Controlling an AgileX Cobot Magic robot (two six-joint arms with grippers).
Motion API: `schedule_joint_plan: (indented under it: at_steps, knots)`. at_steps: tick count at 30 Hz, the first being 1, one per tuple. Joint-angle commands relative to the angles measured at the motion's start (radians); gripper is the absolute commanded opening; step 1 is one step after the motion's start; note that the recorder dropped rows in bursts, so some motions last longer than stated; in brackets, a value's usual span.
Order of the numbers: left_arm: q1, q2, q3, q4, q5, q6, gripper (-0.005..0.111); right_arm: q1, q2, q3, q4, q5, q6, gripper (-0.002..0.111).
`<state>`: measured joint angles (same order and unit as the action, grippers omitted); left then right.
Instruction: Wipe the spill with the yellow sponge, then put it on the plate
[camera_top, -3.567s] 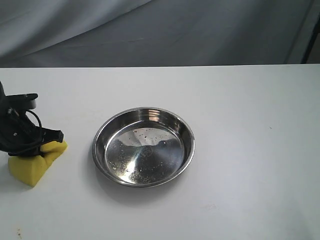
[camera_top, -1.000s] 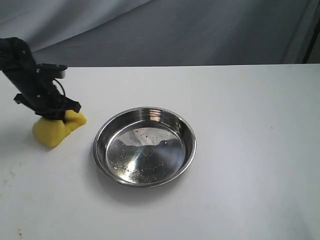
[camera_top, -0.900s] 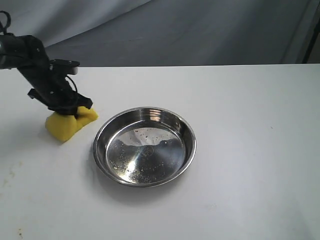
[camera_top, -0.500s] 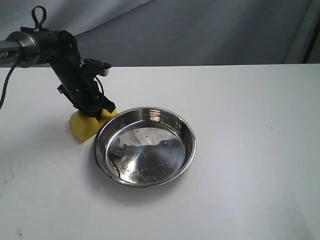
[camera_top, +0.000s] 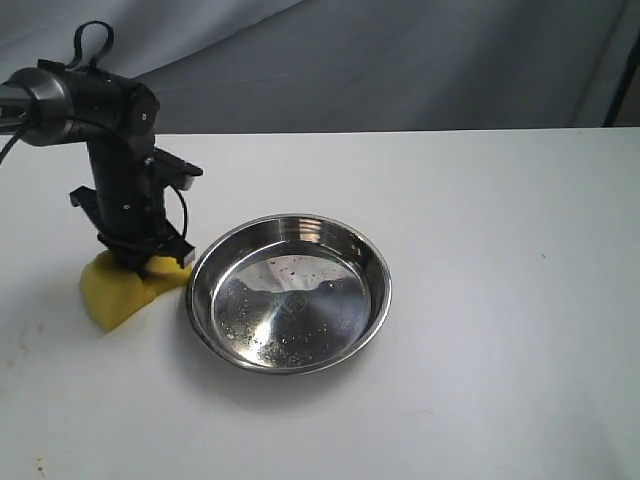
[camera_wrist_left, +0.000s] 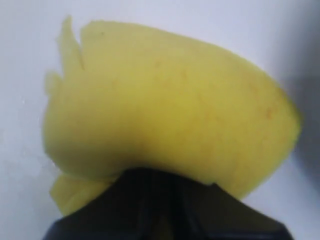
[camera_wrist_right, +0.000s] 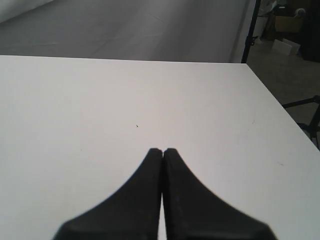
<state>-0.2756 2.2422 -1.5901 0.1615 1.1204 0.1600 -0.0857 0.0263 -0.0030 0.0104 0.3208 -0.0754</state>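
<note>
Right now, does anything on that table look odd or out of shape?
Only the yellow sponge: the left gripper pinches it so hard that it buckles and bulges, beside the plate rather than in it. The plate's bottom looks speckled.

Table (camera_top: 500, 300) and cloth (camera_top: 400, 60)
The white table lies under the right claw (camera_wrist_right: 162, 150); grey cloth hangs beyond it, past the far edge.
</note>
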Motion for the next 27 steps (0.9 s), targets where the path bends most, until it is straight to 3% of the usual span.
schedule_joint_plan:
  at_steps: [1, 6, 13, 20, 27]
  knots:
    - [0.007, -0.051, 0.118, 0.115, 0.101, -0.022, 0.0, -0.004, -0.006, 0.003, -0.01, -0.002, 0.001, 0.0]
    - [0.007, -0.144, 0.267, 0.189, 0.101, -0.027, 0.0, -0.004, -0.006, 0.003, -0.01, -0.002, 0.001, 0.0]
    - [0.007, -0.232, 0.48, 0.445, 0.101, -0.152, 0.0, -0.004, -0.006, 0.003, -0.01, -0.002, 0.001, 0.0]
    - [0.009, -0.254, 0.594, 0.601, 0.101, -0.238, 0.0, -0.004, -0.006, 0.003, -0.01, -0.002, 0.001, 0.0]
    - [0.009, -0.252, 0.687, 0.692, 0.101, -0.167, 0.0, -0.004, -0.006, 0.003, -0.01, -0.002, 0.001, 0.0]
